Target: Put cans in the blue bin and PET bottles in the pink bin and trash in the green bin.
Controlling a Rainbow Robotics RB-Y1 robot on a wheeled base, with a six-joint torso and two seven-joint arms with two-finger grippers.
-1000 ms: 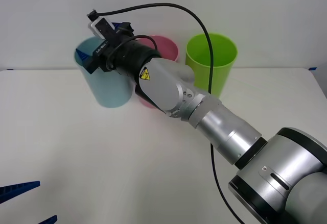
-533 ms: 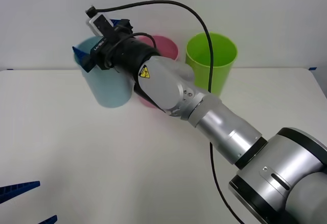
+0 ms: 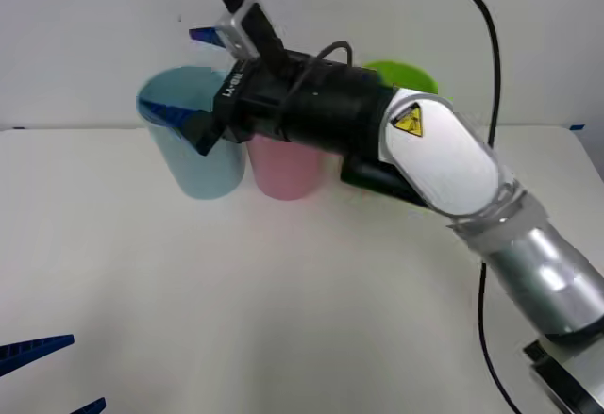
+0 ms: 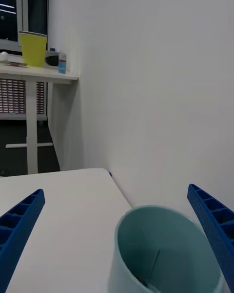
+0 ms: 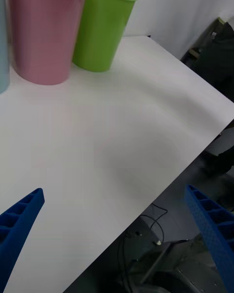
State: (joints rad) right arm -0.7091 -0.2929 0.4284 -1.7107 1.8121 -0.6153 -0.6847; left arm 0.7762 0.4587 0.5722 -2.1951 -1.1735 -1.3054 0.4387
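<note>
My right gripper [image 3: 170,70] hangs open just above the rim of the blue bin [image 3: 193,155], with nothing between its fingers. In the right wrist view the blue bin's mouth [image 4: 163,246] lies between the open fingers [image 4: 19,224]. Deep inside it is a speck of red [image 4: 141,277]; I cannot tell whether it is a can. The pink bin [image 3: 288,169] stands right of the blue one. The green bin [image 3: 408,74] is mostly hidden behind my right arm. My left gripper [image 3: 85,372] rests open at the near left table edge. PET bottles and trash are out of view.
The left wrist view shows the pink bin [image 5: 44,29] and green bin [image 5: 105,24] side by side on the white table [image 5: 112,127], whose edge drops off to the floor. A white wall stands close behind the bins.
My right arm has lifted and swung, raising the open gripper higher over the blue bin. The pink bin's front is now uncovered and the green bin is mostly hidden.
</note>
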